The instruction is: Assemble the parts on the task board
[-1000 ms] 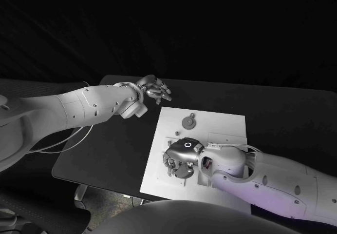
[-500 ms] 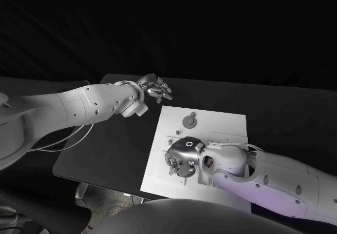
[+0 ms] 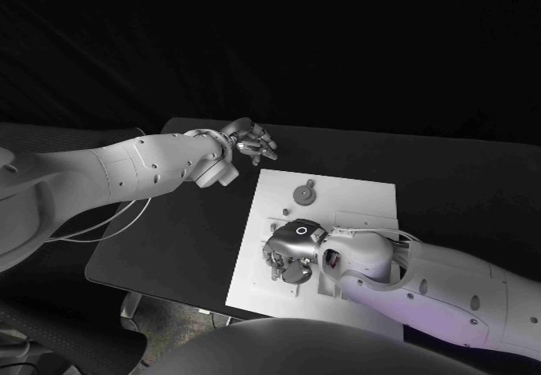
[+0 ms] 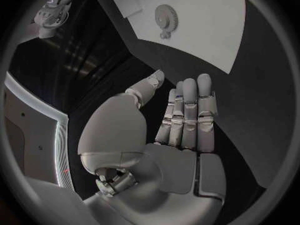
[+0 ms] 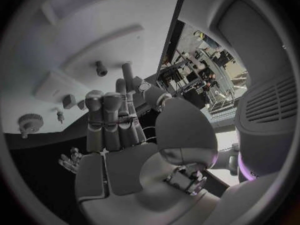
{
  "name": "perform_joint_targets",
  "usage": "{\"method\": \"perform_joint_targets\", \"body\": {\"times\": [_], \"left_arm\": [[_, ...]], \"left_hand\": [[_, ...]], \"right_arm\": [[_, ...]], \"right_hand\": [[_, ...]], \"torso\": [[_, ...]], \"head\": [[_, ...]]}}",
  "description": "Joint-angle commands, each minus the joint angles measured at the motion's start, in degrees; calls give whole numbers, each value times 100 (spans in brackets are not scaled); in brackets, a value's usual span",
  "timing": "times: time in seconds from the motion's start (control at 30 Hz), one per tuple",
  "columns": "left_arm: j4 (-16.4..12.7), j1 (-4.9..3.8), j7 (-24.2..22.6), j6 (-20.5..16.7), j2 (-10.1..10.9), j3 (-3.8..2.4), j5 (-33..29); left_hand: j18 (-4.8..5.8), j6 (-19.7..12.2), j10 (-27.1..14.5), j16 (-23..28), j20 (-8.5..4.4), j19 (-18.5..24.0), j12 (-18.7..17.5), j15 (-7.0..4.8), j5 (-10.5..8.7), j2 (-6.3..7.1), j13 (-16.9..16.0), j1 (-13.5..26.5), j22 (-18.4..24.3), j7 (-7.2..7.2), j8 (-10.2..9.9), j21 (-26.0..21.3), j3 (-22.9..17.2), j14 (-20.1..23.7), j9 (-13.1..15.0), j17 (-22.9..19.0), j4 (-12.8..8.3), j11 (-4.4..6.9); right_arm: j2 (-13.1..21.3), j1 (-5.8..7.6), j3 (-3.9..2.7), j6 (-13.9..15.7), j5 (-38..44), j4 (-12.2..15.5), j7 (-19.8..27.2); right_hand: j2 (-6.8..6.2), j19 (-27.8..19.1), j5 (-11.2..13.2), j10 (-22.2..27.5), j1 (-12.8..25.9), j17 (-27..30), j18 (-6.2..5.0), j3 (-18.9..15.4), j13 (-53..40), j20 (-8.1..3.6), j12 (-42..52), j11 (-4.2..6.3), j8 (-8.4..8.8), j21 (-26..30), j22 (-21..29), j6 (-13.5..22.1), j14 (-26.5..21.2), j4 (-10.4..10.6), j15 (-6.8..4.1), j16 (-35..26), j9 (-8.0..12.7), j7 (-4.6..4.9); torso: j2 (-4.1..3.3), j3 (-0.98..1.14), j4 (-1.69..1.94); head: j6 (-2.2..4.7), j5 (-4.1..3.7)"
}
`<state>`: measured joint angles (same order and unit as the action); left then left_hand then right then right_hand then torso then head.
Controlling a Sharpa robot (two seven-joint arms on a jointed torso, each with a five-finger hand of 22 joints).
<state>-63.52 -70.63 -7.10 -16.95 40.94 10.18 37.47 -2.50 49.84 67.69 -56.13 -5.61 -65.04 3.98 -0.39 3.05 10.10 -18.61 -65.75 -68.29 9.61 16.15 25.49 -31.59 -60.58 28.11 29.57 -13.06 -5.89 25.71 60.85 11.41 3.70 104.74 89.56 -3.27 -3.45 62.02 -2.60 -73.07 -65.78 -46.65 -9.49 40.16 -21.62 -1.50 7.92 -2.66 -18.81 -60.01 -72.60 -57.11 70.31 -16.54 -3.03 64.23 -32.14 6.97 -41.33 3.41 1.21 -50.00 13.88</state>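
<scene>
The right hand (image 3: 290, 254) seems to grip a round part (image 3: 296, 273) on the task board (image 3: 361, 193), while the left hand (image 3: 248, 142) hovers open-fingered over the far-left table (image 3: 180, 234).

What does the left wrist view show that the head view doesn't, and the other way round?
Left wrist view alone: the inner side of the left hand, fingers straight and side by side, holding nothing above the black table. Head view alone: the right hand lying over the task board's middle, with the right arm behind it; whether it holds anything cannot be told. Both share: the white task board and the round grey gear part lying on it near its far edge.
</scene>
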Motion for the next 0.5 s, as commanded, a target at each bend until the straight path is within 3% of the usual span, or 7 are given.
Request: {"method": "perform_joint_targets", "body": {"times": [0.03,0.5], "left_arm": [[-26,-7,-28,70,-6,-4,13],[-24,-7,-27,70,0,-4,6]], "left_hand": [[-306,4,-50,30,-32,-6,8,7,-13,-71,10,4,-7,45,25,-22,15,-44,-8,9,28,-9],[-306,4,-53,35,-32,-6,8,8,-13,-72,11,5,-10,44,27,-26,16,-44,-10,15,28,-9]], "right_arm": [[-6,-16,21,-158,88,-16,10],[-16,-24,45,-246,22,5,54]], "right_hand": [[60,-1,-19,-20,8,0,-551,14,-1,-42,2,-33,-42,3,-8,-86,1,-4,-28,-36,-183,-28],[64,-3,-19,-18,10,-1,-551,13,-9,-42,1,-33,-43,5,-9,-82,-2,-5,-28,-38,-191,-28]], "torso": [[1,1,-1],[1,2,-3]], "head": [[0,1],[0,9]]}}
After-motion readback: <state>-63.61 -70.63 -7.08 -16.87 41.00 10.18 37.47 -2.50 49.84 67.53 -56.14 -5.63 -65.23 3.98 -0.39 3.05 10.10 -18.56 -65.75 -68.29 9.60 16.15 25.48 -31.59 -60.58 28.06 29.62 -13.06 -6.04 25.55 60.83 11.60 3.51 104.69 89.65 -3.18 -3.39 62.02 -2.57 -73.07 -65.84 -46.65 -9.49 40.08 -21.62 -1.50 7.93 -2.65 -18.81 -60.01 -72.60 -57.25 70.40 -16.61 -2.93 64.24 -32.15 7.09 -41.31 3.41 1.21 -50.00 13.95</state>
